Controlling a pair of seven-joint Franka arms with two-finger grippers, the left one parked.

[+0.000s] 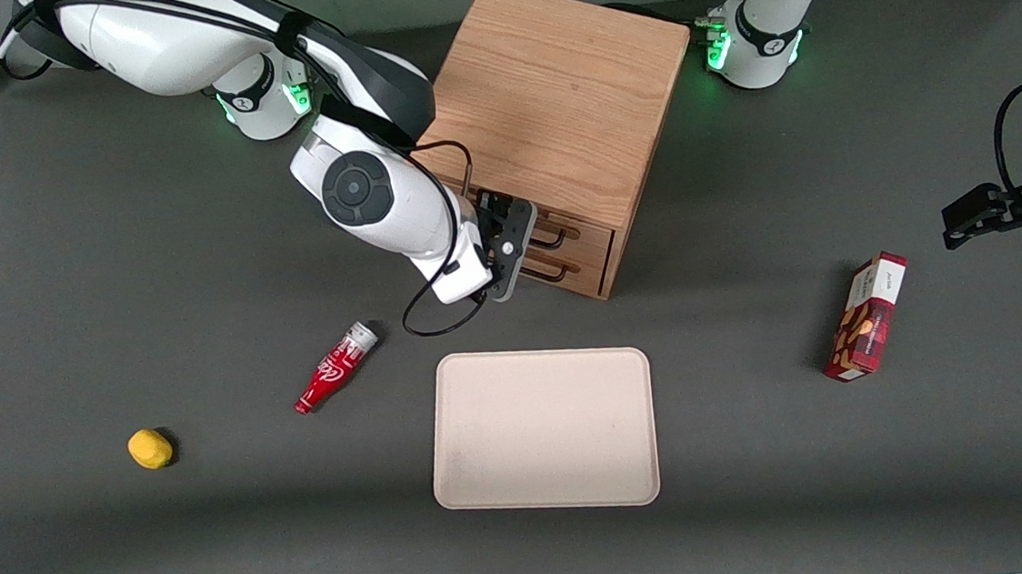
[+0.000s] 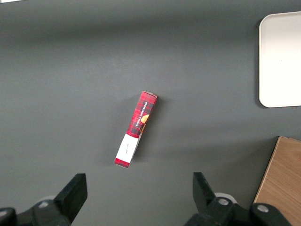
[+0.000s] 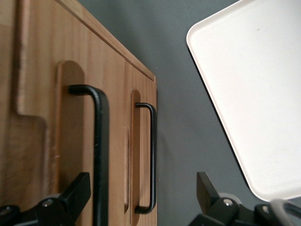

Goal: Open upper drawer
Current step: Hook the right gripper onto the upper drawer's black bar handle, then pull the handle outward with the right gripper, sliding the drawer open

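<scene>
The oak cabinet [image 1: 550, 92] stands in the middle of the table, its two drawer fronts facing the front camera. The upper drawer [image 1: 581, 230] looks shut, flush with the lower drawer [image 1: 581, 268]. Its black wire handle [image 1: 551, 235] also shows in the right wrist view [image 3: 100, 155], with the lower drawer's handle [image 3: 152, 155] beside it. My right gripper [image 1: 526, 247] is right in front of the drawer fronts, at handle height. In the wrist view the gripper [image 3: 141, 197] is open. Its fingers [image 3: 77, 193] stand apart and hold nothing, and the upper handle runs close by one of them.
A cream tray [image 1: 542, 430] lies nearer the front camera than the cabinet; it also shows in the right wrist view [image 3: 254, 94]. A red bottle [image 1: 335, 369] and a yellow object [image 1: 150, 449] lie toward the working arm's end. A red box [image 1: 867, 317] lies toward the parked arm's end.
</scene>
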